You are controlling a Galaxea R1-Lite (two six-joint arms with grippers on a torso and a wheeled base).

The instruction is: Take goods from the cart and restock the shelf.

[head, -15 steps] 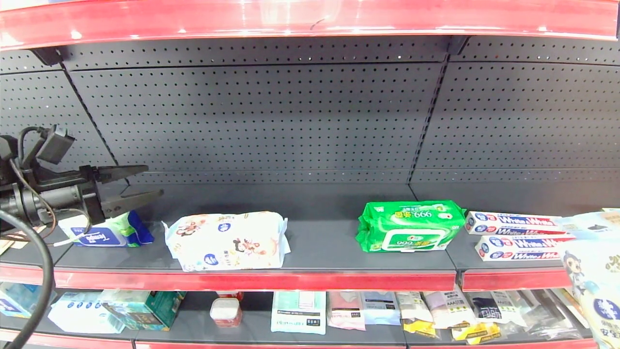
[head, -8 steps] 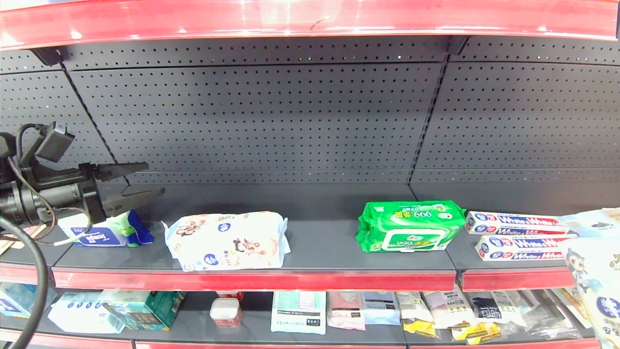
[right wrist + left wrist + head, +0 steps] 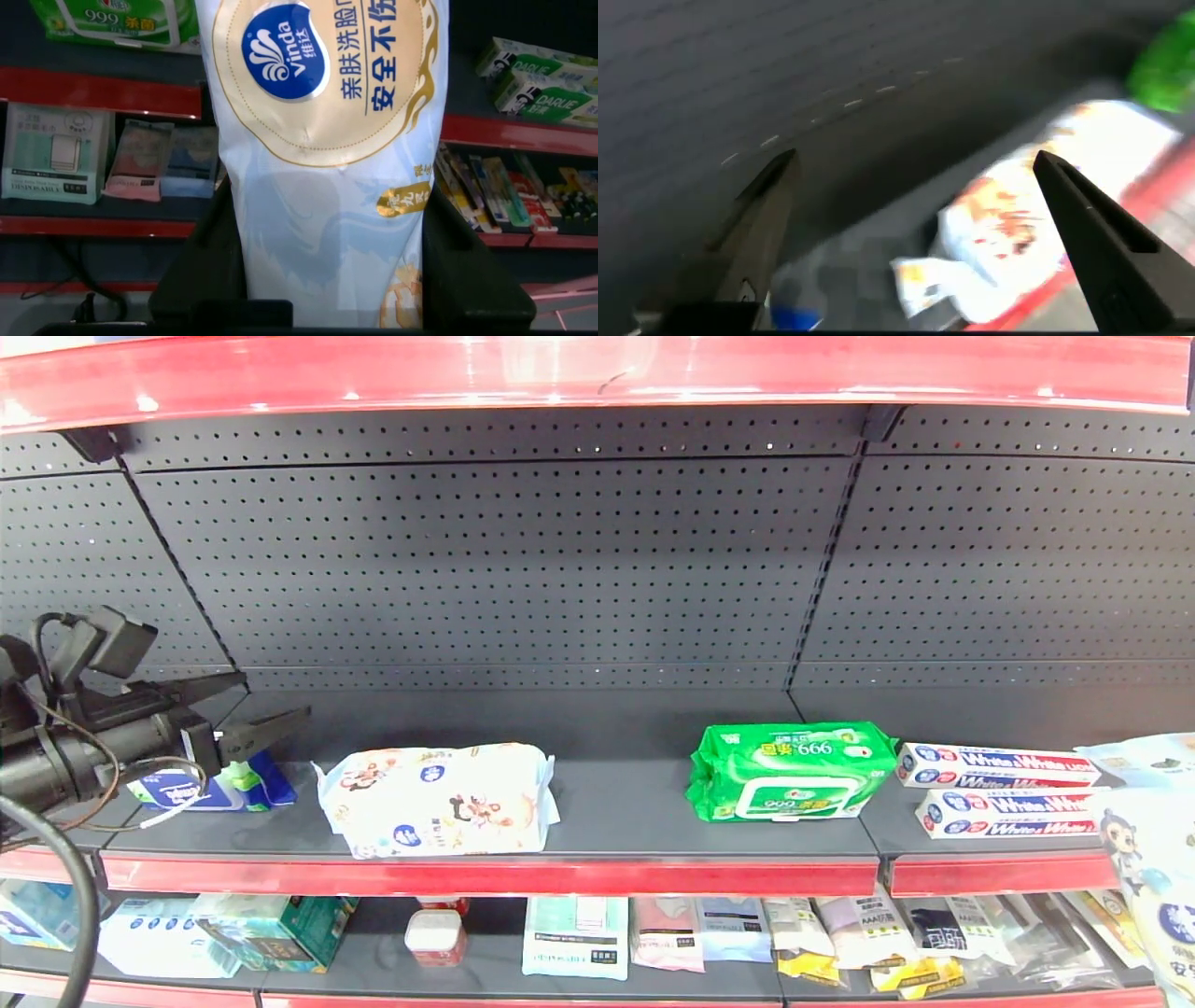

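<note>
Grey shelf (image 3: pixel 635 784) stood part stocked. Left gripper (image 3: pixel 275 698), mid left, gaped wide, empty; right gripper (image 3: pixel 327 215) clamped 1 pale-blue bag (image 3: pixel 1148 859), lower right. Placing looked pending: bag needed lifting onto bare shelf.

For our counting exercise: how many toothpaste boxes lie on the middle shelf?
At least 4, right of the green wipes pack: 2 White & White boxes, 2 Darlie boxes. Others may be hidden beyond.

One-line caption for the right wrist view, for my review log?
Right gripper, jaws shut on a pale blue pack, facing stocked red-edged shelves.
</note>
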